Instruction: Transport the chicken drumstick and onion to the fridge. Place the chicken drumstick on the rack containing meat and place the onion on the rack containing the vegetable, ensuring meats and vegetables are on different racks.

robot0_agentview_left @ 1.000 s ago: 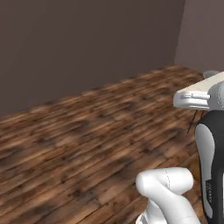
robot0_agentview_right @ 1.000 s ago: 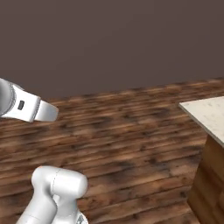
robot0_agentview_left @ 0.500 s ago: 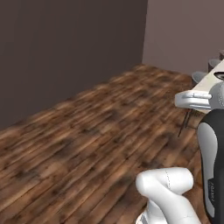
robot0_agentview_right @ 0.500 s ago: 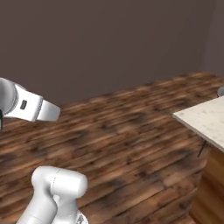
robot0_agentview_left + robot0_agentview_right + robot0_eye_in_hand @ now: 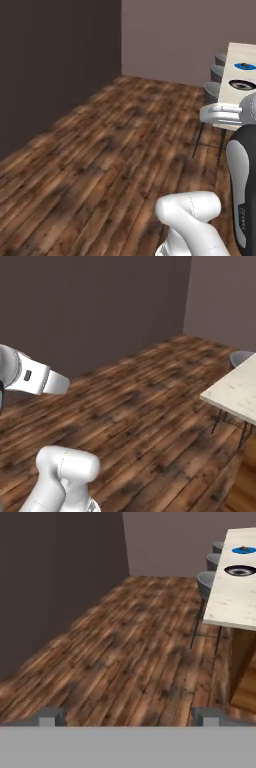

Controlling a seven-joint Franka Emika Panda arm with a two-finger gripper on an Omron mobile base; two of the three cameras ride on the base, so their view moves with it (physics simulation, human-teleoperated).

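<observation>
With our claw [image 5: 127, 716] spread wide and empty over the wooden floor [image 5: 125, 657], we expect the light, slippery drumstick to need a mid-shaft pinch.

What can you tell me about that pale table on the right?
The table has a pale, stone-like speckled top on a wooden base. It stands on the wood floor. A blue plate and a dark bowl rest on it. Grey chairs are tucked along its left edge.
</observation>
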